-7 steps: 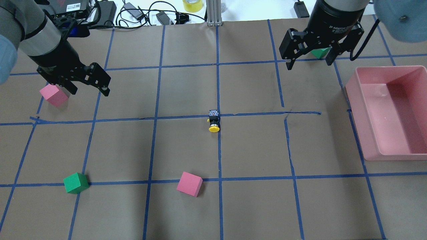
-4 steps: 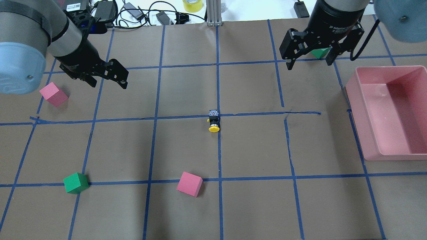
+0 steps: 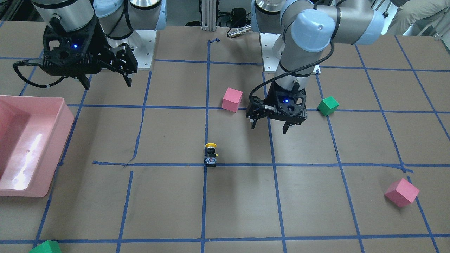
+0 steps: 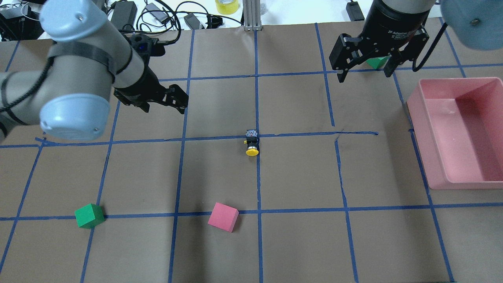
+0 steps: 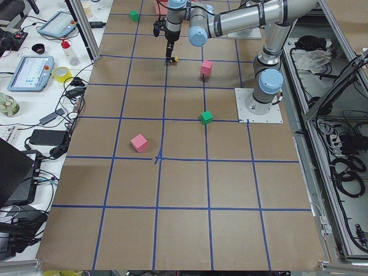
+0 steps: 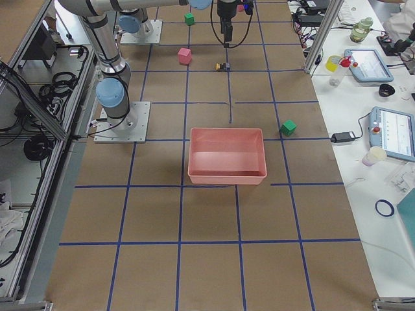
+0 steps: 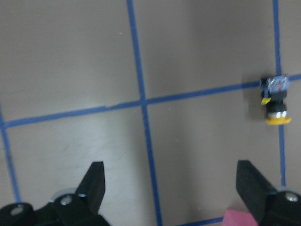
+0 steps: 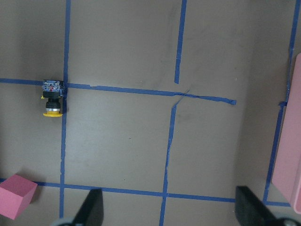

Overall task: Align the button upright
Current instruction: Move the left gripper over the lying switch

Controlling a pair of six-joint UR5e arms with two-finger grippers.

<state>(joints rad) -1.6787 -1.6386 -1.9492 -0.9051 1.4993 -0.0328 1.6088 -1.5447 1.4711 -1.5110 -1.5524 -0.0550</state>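
Observation:
The button (image 4: 252, 143) lies on its side on a blue tape line at the table's middle, with its yellow cap toward the robot and its terminal base away. It also shows in the front view (image 3: 211, 155), the left wrist view (image 7: 275, 99) and the right wrist view (image 8: 51, 98). My left gripper (image 4: 165, 107) hangs open and empty above the table, to the left of the button and a little farther back. In the front view the left gripper (image 3: 269, 128) is well apart from the button. My right gripper (image 4: 364, 74) is open and empty at the far right.
A pink bin (image 4: 459, 80) stands at the right edge. A pink cube (image 4: 223, 216) and a green cube (image 4: 89, 215) sit near the front. Another green cube (image 4: 376, 61) sits behind the right gripper. A second pink cube (image 3: 401, 192) sits at the far left.
My left arm has swung right from above the far-left pink cube toward the middle, closer to the button. The right arm and the button have not moved.

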